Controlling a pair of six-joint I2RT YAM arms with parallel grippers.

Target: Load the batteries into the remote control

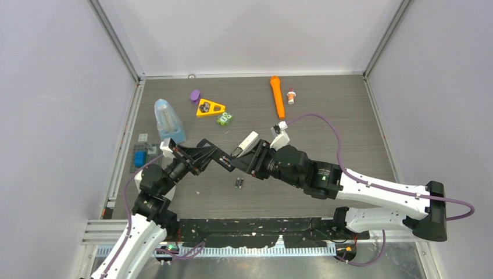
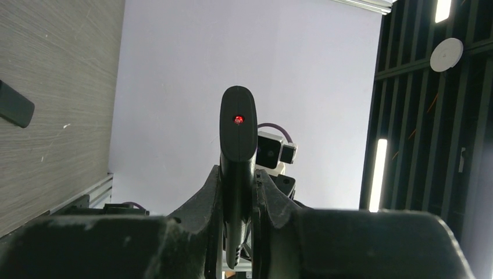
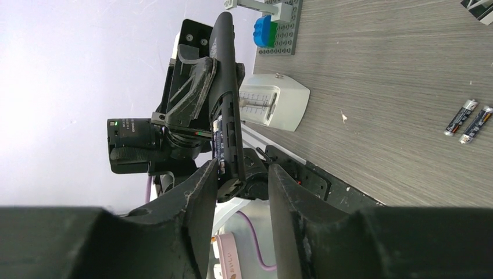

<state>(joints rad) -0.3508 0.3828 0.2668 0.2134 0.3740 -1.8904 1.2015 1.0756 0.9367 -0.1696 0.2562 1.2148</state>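
black fingers of the left gripper [image 2: 238, 177] are clamped on the remote control [image 2: 237, 131], holding it up off the table [image 3: 378, 87] with its open compartment [image 3: 224, 131] turned toward the right arm. further right, the right gripper [image 3: 243, 171] has its jaws apart and straddles the remote's lower end, close on one side with a gap on the other. closing off-centre could twist the remote in the left grip or knock out anything seated in the bay. lower down, two batteries [image 3: 463, 116] lie loose on the table and could roll if nudged.
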